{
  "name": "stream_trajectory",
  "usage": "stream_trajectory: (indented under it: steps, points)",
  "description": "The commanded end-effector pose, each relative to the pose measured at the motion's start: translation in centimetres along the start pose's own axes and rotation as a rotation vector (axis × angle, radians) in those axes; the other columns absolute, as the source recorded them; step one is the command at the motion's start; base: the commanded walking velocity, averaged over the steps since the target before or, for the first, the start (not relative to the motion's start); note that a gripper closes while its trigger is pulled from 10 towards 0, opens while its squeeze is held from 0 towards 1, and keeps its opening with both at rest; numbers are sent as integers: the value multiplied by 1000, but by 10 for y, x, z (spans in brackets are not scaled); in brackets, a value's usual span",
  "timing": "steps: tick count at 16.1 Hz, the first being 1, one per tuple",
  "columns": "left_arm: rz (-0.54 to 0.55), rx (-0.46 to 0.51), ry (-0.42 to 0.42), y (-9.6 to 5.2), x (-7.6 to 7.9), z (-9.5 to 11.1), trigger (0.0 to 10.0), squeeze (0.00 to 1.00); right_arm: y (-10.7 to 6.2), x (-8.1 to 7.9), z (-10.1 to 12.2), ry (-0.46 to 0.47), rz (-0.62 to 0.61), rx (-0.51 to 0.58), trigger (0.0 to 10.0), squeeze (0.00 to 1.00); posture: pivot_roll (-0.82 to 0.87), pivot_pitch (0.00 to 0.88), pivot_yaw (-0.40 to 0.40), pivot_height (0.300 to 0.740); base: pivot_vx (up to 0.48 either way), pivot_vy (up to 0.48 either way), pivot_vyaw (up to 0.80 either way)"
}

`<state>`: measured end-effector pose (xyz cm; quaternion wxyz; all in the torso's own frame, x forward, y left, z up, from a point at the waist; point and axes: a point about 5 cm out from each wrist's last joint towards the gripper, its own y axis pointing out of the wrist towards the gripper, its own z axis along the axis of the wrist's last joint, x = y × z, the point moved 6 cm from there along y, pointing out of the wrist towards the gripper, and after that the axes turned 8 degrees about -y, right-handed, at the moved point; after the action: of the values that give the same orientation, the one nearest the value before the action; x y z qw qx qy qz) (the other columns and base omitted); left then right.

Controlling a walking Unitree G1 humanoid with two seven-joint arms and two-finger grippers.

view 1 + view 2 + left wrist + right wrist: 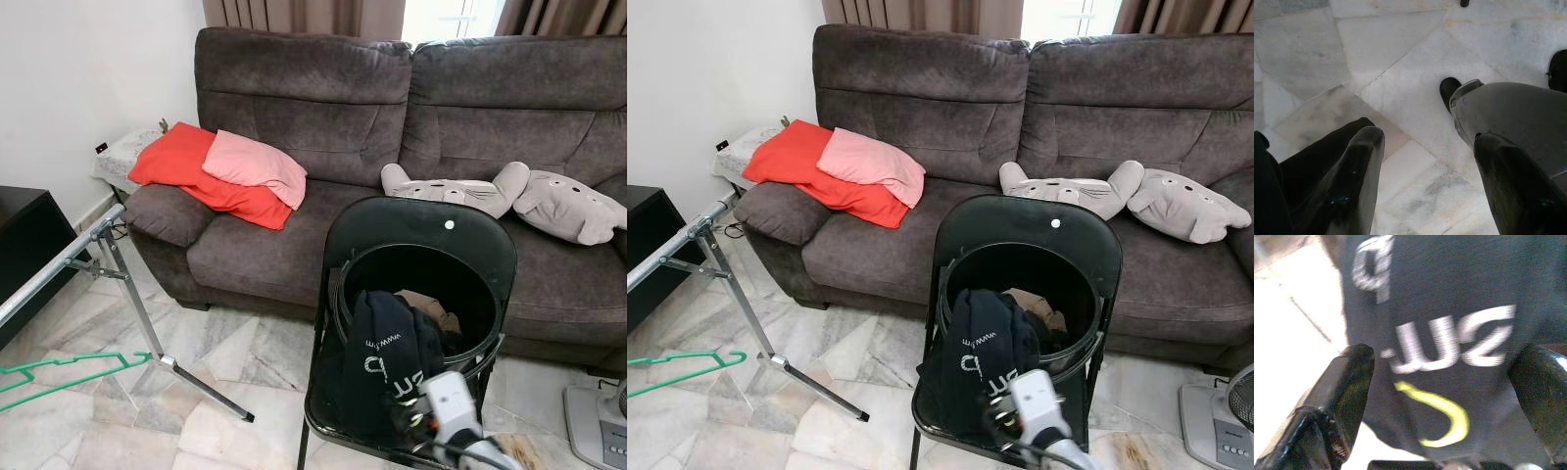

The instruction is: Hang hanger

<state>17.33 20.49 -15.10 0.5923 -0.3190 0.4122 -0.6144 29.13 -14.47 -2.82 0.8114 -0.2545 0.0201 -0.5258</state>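
Black shirt (1449, 333) fills the frame centre before the open right claw (1449, 396); left claw (1425, 186) open over floor (1400, 73); green hanger (59, 375) lower left.

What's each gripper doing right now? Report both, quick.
Left gripper: open, holding nothing, above the marble floor.
Right gripper: open, holding nothing, facing the black garment.

Green hanger (69, 372), white-lettered black garment (382, 367)
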Motion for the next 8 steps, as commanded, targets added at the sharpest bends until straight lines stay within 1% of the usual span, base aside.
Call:
stream_trajectory:
  steps: [1,3,5,8]
  points:
    - [8,1,-14,0,-2,0,10000,0,0,-6,-8,-6,28,-36,10000,0,-46,46,28,740,0,0,0]
    - [7,1,-13,0,-3,0,10000,0,-2,-7,-16,4,22,-66,10000,0,-49,54,30,740,0,0,0]
    - [6,-1,-9,0,-4,0,10000,0,-6,-10,-22,14,11,-72,10000,0,-49,63,34,740,0,0,0]
    - [4,-4,-1,0,-5,0,10000,0,-9,-21,-29,31,23,-87,10000,0,-45,71,38,740,0,0,0]
